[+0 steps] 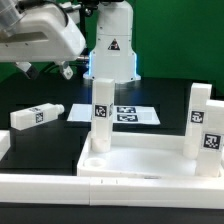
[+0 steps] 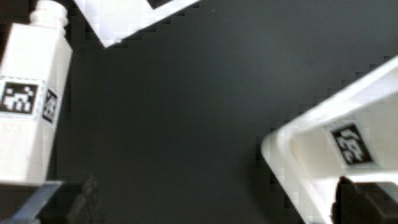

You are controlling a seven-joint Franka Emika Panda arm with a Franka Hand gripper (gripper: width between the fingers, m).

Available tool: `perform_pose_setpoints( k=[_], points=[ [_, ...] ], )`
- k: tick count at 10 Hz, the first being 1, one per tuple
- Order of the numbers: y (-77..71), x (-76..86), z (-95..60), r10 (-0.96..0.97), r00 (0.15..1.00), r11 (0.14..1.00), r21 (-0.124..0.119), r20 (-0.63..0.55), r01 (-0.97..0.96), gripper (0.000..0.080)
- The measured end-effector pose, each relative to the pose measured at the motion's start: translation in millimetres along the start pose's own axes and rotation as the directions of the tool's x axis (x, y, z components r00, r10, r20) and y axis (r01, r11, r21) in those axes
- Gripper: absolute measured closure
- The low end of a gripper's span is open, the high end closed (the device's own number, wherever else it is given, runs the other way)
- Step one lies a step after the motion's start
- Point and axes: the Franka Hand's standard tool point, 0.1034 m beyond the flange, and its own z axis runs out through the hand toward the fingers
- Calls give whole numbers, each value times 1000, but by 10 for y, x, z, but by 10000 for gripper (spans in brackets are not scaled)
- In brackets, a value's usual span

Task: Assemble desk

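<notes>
Desk parts sit spread over the black table (image 1: 40, 145). In the exterior view, the big white panel (image 1: 140, 160) lies flat near the front, its raised rim facing up. One leg (image 1: 101, 112) stands upright on the panel toward its far corner on the exterior view's left, a tag on its face. Two more tagged legs (image 1: 205, 130) stand upright at the panel's end on the exterior view's right, close together. A fourth leg (image 1: 37, 115) lies on its side on the table, well apart from the panel, toward the exterior view's left. Behind the panel the marker board (image 1: 128, 114) lies flat, and beyond it rises the white pedestal (image 1: 111, 50) with a triangle sticker. The arm (image 1: 40, 30) hangs high at the exterior view's upper left; its open gripper can be made out there.

In the wrist view, the gripper (image 2: 196, 195) shows only as two dark fingertips (image 2: 43, 200) near the frame's edge, set wide apart with nothing but bare table between them. A tagged leg (image 2: 31, 90) lies on the table beside one fingertip, apart from it. A rounded white corner carrying a tag (image 2: 347, 135) shows near the other fingertip; which part it belongs to I cannot tell.
</notes>
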Motion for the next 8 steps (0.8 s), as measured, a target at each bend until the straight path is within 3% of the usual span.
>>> perform_pose_setpoints(
  k=[2, 5, 7, 8],
  points=[
    [301, 117, 182, 40, 986, 999, 6, 164, -41, 150],
    [470, 62, 326, 132, 915, 990, -3, 381, -141, 150],
    [554, 124, 370, 126, 907, 991, -3, 401, -136, 150],
    [713, 187, 460, 111, 913, 992, 9, 393, -125, 150]
  ],
)
